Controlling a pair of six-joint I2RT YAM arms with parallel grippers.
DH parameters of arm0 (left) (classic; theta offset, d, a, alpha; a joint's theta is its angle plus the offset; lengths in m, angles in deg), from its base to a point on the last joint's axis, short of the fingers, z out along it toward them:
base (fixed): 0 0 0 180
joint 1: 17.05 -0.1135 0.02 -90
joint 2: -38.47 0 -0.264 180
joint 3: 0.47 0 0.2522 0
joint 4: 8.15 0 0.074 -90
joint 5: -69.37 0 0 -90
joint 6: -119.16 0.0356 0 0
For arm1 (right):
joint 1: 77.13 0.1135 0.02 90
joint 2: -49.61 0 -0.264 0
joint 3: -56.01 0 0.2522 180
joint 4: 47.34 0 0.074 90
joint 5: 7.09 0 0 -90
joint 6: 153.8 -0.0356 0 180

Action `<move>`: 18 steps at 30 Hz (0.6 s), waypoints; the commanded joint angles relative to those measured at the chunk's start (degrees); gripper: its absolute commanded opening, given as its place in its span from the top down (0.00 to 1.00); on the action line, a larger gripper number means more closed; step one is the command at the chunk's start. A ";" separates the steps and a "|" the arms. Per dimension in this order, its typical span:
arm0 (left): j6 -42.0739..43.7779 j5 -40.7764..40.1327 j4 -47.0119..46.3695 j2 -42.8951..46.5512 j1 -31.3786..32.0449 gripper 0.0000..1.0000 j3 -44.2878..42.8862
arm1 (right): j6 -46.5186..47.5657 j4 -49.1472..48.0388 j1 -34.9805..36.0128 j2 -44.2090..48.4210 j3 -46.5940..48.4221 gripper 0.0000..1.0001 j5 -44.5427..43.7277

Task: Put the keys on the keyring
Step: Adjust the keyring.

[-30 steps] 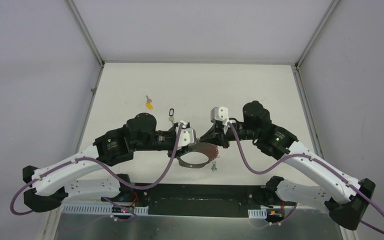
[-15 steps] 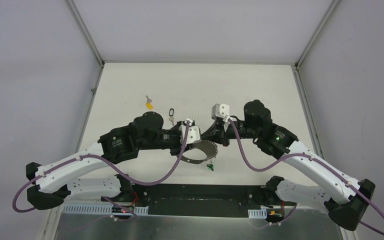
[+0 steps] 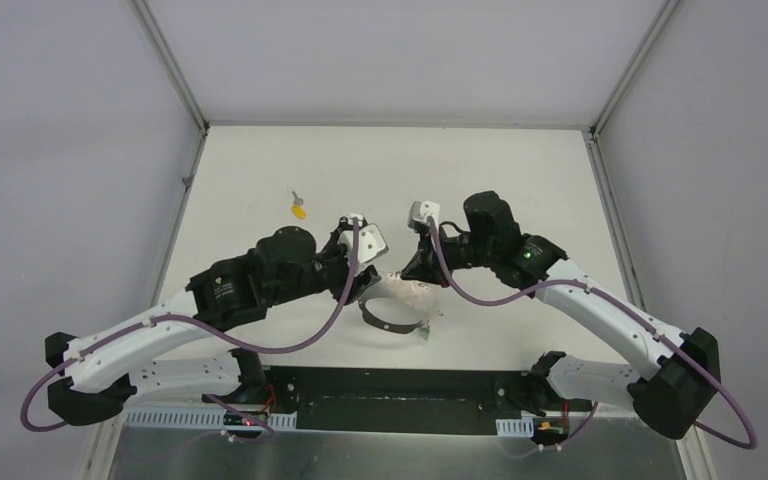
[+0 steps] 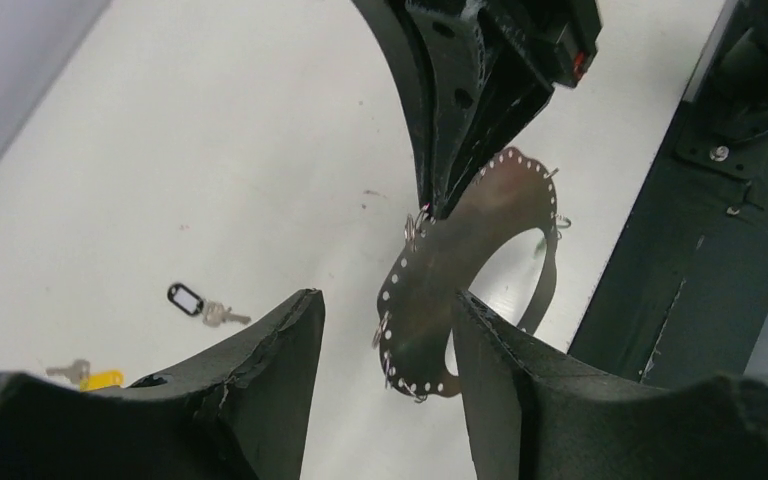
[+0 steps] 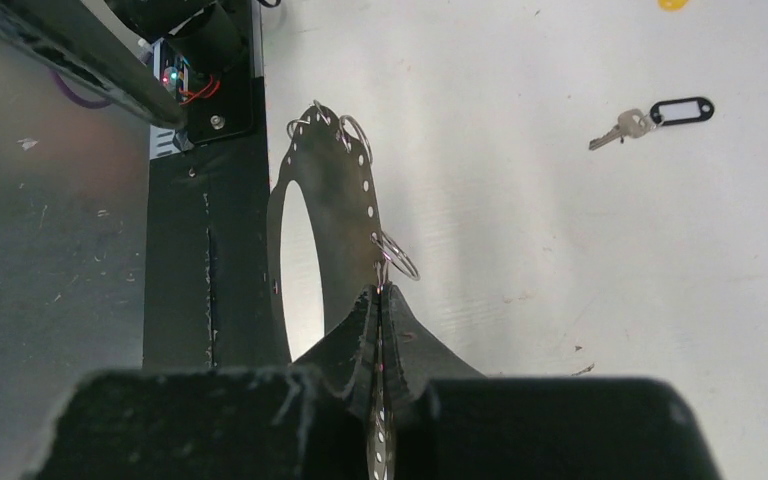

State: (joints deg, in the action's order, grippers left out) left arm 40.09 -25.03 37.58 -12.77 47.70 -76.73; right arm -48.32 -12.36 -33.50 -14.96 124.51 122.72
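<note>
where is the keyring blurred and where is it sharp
Top external: the keyring shows as a pale, smeared patch. Left wrist: it is crisp, with punched holes distinct, while the fingers in front are dark and soft. Right wrist: also sharp.

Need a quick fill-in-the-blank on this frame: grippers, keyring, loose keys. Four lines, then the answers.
1. The right gripper is ____ on the keyring.
2. The left gripper stands ____, with its jaws clamped on nothing.
3. The nearer loose key, the one closest to the keyring, has a ____ tag.
4. The farther loose key, out on the table, has a ____ tag.

Missing words: shut; open; black; yellow.
</note>
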 commanded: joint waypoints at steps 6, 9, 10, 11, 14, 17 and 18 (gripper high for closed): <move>-15.82 17.66 -6.33 -2.29 -16.53 0.50 9.31 | 5.69 -0.18 -2.66 -3.18 -0.06 1.00 6.92; -17.81 21.24 -8.06 -4.18 -18.20 0.49 10.28 | 10.09 0.78 -2.68 -3.55 -0.63 1.00 6.58; -18.22 22.13 -8.59 -4.67 -18.32 0.49 10.55 | 11.78 1.72 -2.68 -3.80 -0.45 1.00 6.86; -18.53 23.02 -9.77 -5.13 -18.44 0.49 10.91 | 13.18 2.41 -2.70 -4.14 -0.24 1.00 6.82; -18.96 27.16 -12.73 -5.98 -18.48 0.50 12.27 | 15.03 3.52 -2.68 -5.63 0.91 1.00 5.24; -18.94 30.62 -13.84 -6.34 -18.43 0.53 13.88 | 15.51 4.05 -2.68 -7.28 2.82 1.00 4.40; -18.73 31.55 -14.01 -6.35 -18.43 0.54 14.38 | 14.68 3.61 -2.72 -7.91 3.47 1.00 3.87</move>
State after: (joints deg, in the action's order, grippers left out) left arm 22.89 -1.19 28.77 -19.11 29.38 -64.05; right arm -36.25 -7.99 -36.01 -21.26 123.99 126.72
